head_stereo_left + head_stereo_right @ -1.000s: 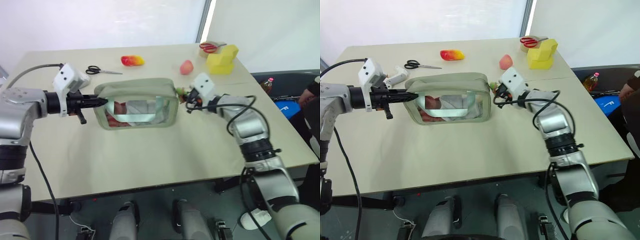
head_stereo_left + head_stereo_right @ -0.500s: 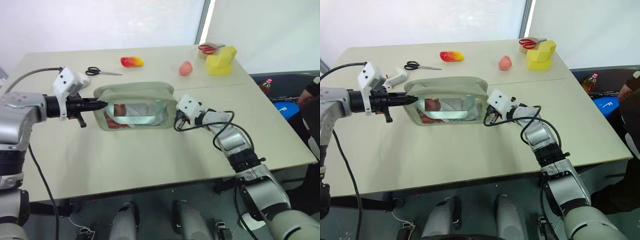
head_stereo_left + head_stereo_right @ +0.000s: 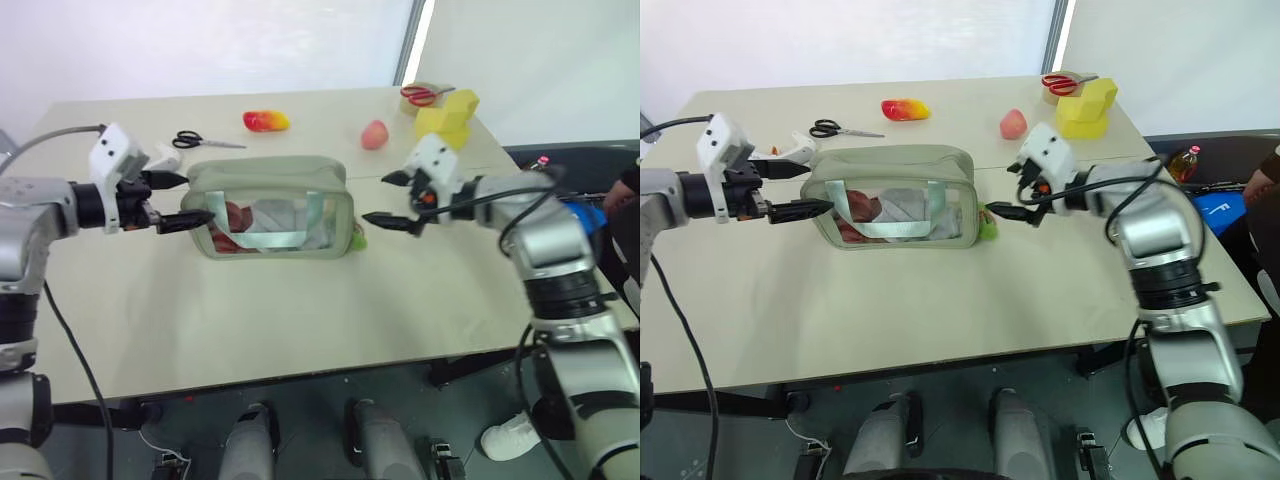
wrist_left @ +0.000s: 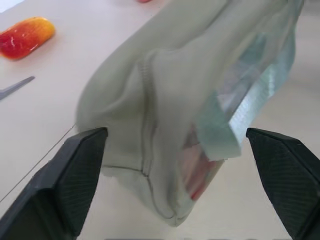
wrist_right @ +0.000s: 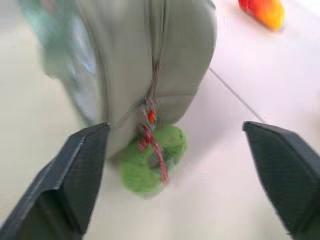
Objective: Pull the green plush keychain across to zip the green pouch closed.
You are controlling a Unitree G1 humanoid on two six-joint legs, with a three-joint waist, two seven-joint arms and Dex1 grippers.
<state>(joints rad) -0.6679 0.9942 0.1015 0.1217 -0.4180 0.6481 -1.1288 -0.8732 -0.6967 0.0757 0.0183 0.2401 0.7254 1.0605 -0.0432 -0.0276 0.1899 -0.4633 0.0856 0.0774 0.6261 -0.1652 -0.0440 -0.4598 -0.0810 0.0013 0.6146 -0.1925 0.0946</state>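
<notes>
The sage-green pouch [image 3: 275,205] lies on the table with its clear window toward me. The green plush keychain [image 3: 358,238] rests on the table at the pouch's right end, hanging from the zipper pull [image 5: 150,116]. My left gripper [image 3: 195,198] is open, its fingers on either side of the pouch's left end [image 4: 150,125] with nothing gripped. My right gripper [image 3: 375,198] is open just right of the keychain [image 5: 152,160] and apart from it.
Black scissors [image 3: 205,141], a red-yellow toy [image 3: 265,121] and a pink ball [image 3: 373,134] lie behind the pouch. A yellow block [image 3: 445,120] and red scissors [image 3: 425,95] sit at the far right corner. The table's right edge is near my right arm.
Both grippers have opened. The right one let go of the keychain and drew back up and to the right. The left one released the pouch's left end, and the pouch rests on the table.
</notes>
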